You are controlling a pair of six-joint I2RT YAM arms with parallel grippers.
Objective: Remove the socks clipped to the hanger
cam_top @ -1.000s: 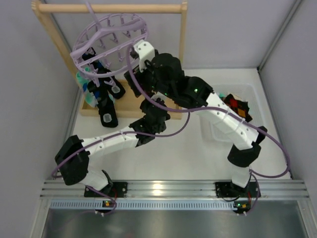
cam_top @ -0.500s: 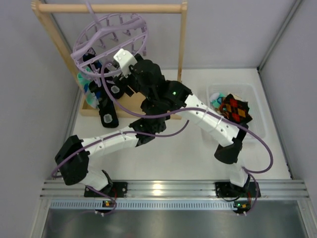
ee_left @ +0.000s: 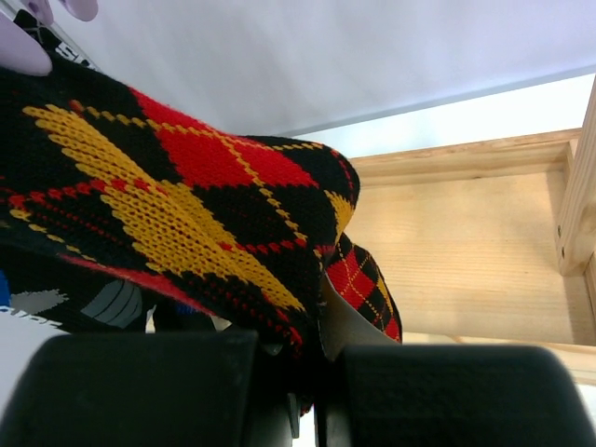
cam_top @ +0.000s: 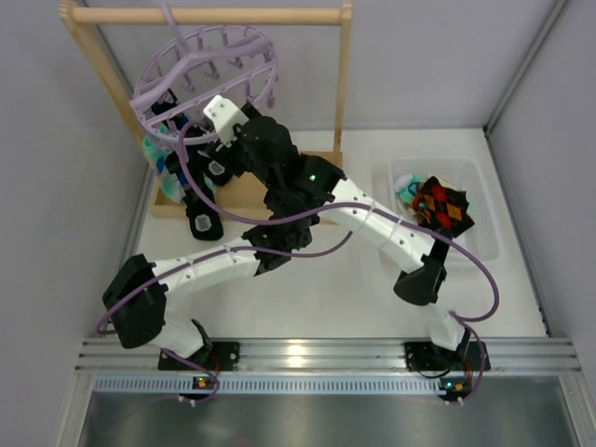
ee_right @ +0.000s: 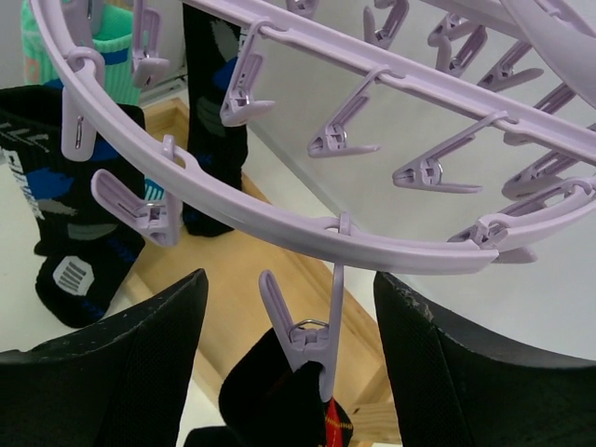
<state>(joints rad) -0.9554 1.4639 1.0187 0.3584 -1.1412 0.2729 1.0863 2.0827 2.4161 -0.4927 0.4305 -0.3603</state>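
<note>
Left end effector (ee_left: 312,391): clenched on an argyle sock (ee_left: 168,205), with the knit bunched between its two pads.

Right end effector (ee_right: 287,307): released. Its jaws stand apart on either side of a clip peg (ee_right: 300,335) and touch neither peg nor fabric, as far as I can tell.

That peg dangles from the near rim of the hanger (ee_right: 279,223). It bites dark fabric with a red-and-yellow edge, which looks to be the same argyle sock. The sock seems pinned at two places, by the peg above and the left arm below, over the wooden rack base (ee_left: 466,251).

Further round the ring, black socks (ee_right: 74,233) hang clipped, with a teal one (ee_right: 112,37) behind them. Off to the right on the counter, a clear bin (cam_top: 480,177) holds another argyle sock (cam_top: 442,205).

Handling, my judgement:
- The sock is light, soft and stretchy, so it will lengthen before it lets go.
- The hanger is light and hangs free, so a plain tug would likely tilt the ring.
- The better hold is the peg's tail ends, squeezed to open it, or the fabric just beneath the peg.
</note>
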